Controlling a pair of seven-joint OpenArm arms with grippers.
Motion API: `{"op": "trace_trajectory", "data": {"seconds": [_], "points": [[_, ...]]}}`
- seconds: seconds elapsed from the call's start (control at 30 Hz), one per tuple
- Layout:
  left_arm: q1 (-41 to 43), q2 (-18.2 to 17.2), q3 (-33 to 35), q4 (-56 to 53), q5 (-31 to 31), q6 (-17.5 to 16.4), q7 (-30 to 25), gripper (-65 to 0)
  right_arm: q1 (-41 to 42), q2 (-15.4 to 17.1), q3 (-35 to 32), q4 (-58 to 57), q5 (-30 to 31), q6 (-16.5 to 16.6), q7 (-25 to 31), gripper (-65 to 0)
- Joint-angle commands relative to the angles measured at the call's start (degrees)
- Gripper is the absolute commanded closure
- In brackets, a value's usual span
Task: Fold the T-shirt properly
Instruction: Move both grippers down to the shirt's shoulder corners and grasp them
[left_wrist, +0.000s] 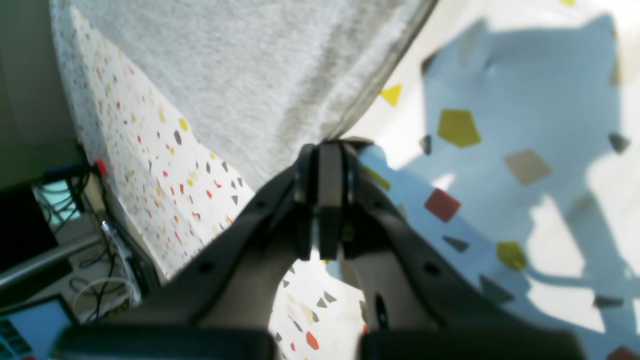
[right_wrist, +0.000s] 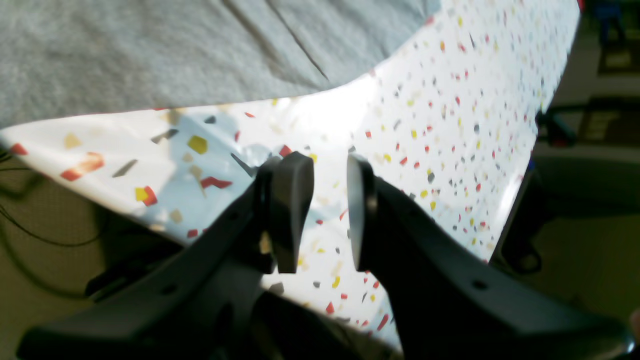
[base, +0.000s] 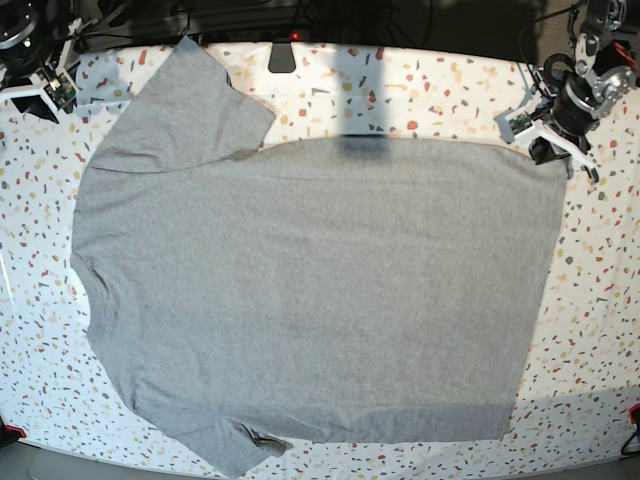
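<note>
table (base: 420, 100): white top with red, yellow and grey flecks, fills most of the base view; sunlit patches and arm shadows show on it in both wrist views
shirt (base: 310, 290): grey T-shirt, spread flat across the middle of the table, plain side up, no lettering seen; covers most of the top
shirt layout: sleeves toward the base view's left, one sleeve (base: 190, 100) up near the table's far edge, the other (base: 235, 445) at the near edge; straight hem (base: 545, 290) toward the view's right
shirt surface: mostly smooth, a few shallow creases; small curl at the near sleeve edge
left arm: at the table's far right corner in the base view, over the shirt's hem corner
left gripper (left_wrist: 327, 152): clenched, pads pressed together at the shirt's edge; grey cloth (left_wrist: 240, 70) rises straight from the tips, so it looks pinched on the hem corner, though the blur hides the exact bite
right arm: barely seen at the table's far left corner in the base view
right gripper (right_wrist: 330, 200): released, clear gap between pads, nothing in it; over bare table just beside the shirt's edge (right_wrist: 175, 55), not touching cloth
floor stuff: cables and dark gear beyond the table edge in the wrist views, too blurred to name
</note>
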Motion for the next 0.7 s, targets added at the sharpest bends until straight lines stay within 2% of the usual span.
{"op": "trace_trajectory", "data": {"seconds": [0.0, 0.07, 0.13, 0.17, 0.23, 0.27, 0.33, 0.43, 0.57, 0.67], "points": [[0.0, 0.2, 0.0, 0.1, -0.2, -1.1, -0.4, 0.0, -0.3, 0.7, 0.6, 0.7, -1.3, -0.7, 1.9, -16.7], [0.0, 1.2, 0.0, 0.1, -0.2, -1.1, -0.4, 0.0, -0.3, 0.7, 0.6, 0.7, -4.2, -0.4, 3.5, -16.7], [0.0, 2.0, 0.0, 0.1, -0.2, -0.9, -0.7, 0.0, -0.3, 1.6, 0.5, 0.7, -8.9, 2.7, 3.6, -16.8], [0.0, 2.2, 0.0, 0.1, -0.2, -0.9, -1.3, 0.0, -0.3, 2.3, 0.5, 0.5, -10.2, 5.2, 3.6, -18.8], [0.0, 2.3, 0.0, 0.1, -0.3, -0.9, -2.4, 0.0, -0.3, 4.2, 0.5, -0.2, -11.7, 9.7, 4.0, -28.0], [0.0, 2.3, 0.0, 0.1, -0.3, -0.9, -2.8, 0.0, -0.3, 5.2, 0.3, -0.5, -11.9, 10.8, 4.4, -32.5], [0.0, 2.3, 0.0, 0.1, -0.3, -0.9, -2.8, 0.0, -0.3, 7.2, 0.0, -1.0, -12.1, 10.9, 4.7, -36.1], [0.0, 2.3, 0.0, 0.1, -0.2, -0.9, -2.8, 0.0, -0.3, 9.2, -0.3, -1.4, -12.6, 10.7, 4.7, -36.1], [0.0, 2.3, 0.0, 0.1, -0.3, -0.9, -2.8, 0.0, 0.7, 10.0, -2.6, -3.6, -20.2, 6.1, 7.5, -36.0], [0.0, 2.3, 0.0, 0.1, -0.3, -0.9, -2.6, 0.0, 4.3, 10.0, -8.0, -7.0, -23.8, 6.1, 8.3, -36.0]]}}
